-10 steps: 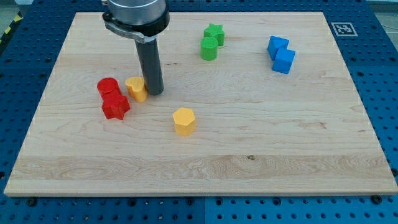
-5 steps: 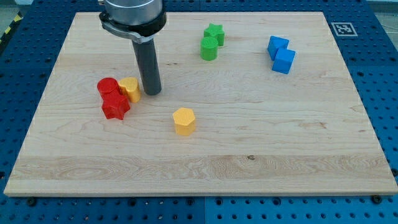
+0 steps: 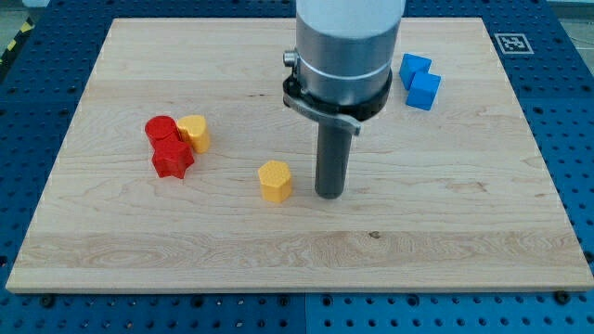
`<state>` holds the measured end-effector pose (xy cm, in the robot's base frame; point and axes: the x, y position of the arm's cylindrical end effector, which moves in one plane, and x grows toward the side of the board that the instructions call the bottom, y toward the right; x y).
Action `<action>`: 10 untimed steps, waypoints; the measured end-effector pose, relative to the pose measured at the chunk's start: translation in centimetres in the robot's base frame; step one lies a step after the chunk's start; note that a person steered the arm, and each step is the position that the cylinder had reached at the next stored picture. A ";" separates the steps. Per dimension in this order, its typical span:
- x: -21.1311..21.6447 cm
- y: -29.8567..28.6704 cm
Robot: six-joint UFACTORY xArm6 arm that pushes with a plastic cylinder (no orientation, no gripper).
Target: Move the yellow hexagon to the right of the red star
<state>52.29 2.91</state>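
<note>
- On a pale wooden board set over a blue pegboard surface, one robot arm reaches down from the view's top; it has no pincer at all, only a straight dark rod, so nothing is grasped or released.
- My tip rests on the board near the centre, just to the view's right of the yellow hexagon, with a small gap between them; they are not touching.
- The red star lies toward the view's left, well apart from the hexagon. A red cylinder sits just above it, touching it, and a second yellow block, of a rounded shape I cannot name surely, presses against the red pair on their right.
- Two blue blocks, one a cube and one a triangular prism, sit together near the view's top right. The arm's grey housing hides the board behind it.
- Judgement: pushing from the hexagon's right side would send it leftward toward the star. The push should be slow and aimed through the hexagon's middle so it does not spin off the rod.
- Judgement: stop short, leaving the hexagon beside the star's right, without shoving the cluster.
- The blocks look like smooth, matte painted pieces; the board shows fine straight grain and one small dark knot.
</note>
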 end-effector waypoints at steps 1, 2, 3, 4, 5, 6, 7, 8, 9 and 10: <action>-0.3 -2.8; -2.3 -5.4; -2.0 -6.3; 0.4 -6.6; 2.0 -6.6; 0.0 -6.6; -0.3 -6.6; -0.7 -7.5; -1.0 -9.6; -1.1 -11.0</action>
